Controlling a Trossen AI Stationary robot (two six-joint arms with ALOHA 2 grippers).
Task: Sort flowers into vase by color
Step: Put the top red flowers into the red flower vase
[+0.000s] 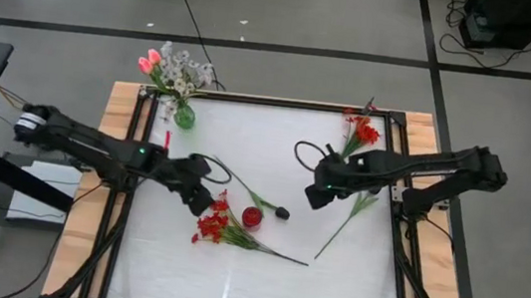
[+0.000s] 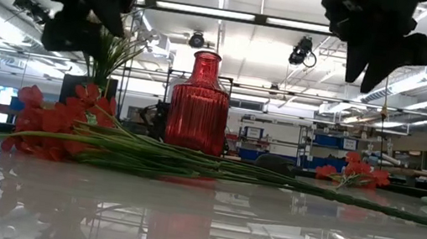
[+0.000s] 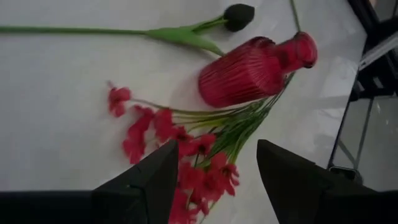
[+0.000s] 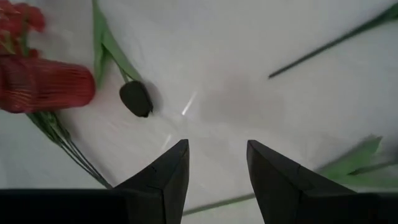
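A bunch of red flowers [image 1: 213, 225] lies flat on the white table, its stems [image 1: 274, 251] running past the foot of an upright red vase [image 1: 252, 217]. My left gripper [image 1: 201, 200] hovers open just above the red blooms [image 3: 186, 140], touching nothing. A dark-budded flower [image 1: 281, 212] lies just right of the vase. My right gripper [image 1: 318, 197] hangs open over bare table [image 4: 217, 146], right of the dark bud [image 4: 135, 98]. A green stem [image 1: 345, 221] with leaves lies under the right arm.
A green vase [image 1: 184, 116] with pink tulips and white blossoms stands at the far left corner. More red blooms [image 1: 361, 132] lie at the far right corner. A black frame [image 1: 400, 200] borders the table; the near part of the table [image 1: 230, 285] is bare.
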